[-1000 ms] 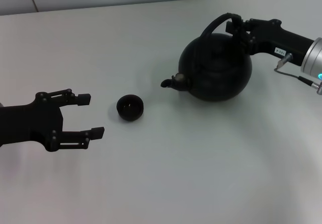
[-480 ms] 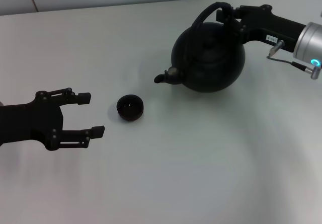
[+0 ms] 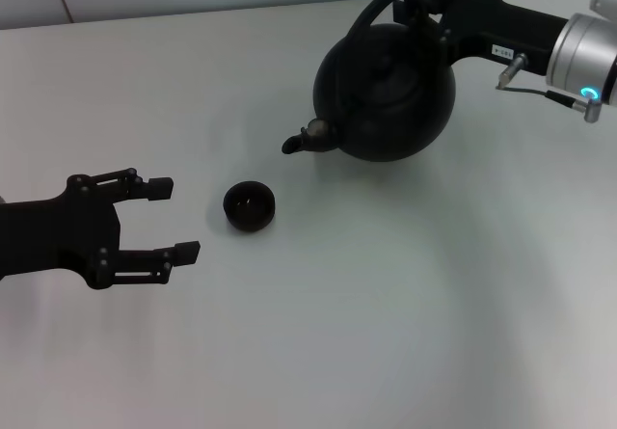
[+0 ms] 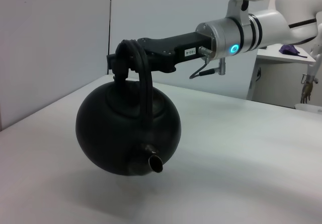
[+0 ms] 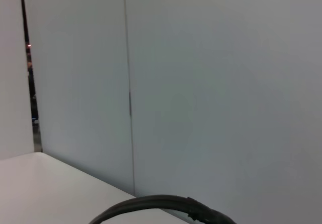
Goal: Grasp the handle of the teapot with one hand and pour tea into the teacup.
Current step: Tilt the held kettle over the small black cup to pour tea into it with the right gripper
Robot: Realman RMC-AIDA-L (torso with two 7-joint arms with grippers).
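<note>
Up high, the right gripper [image 3: 424, 10] is clamping its fingers on the handle [image 3: 371, 10], holding the teapot [image 3: 384, 92] clear of the white counter [image 3: 386, 304], as the left wrist view shows, with the spout [image 3: 301, 141] aiming toward the teacup [image 3: 250, 205]. Meanwhile the teacup is sitting on the counter, below and to the left of the spout. Beside it, the left gripper [image 3: 172, 219] is hovering with its fingers spread apart and empty.
</note>
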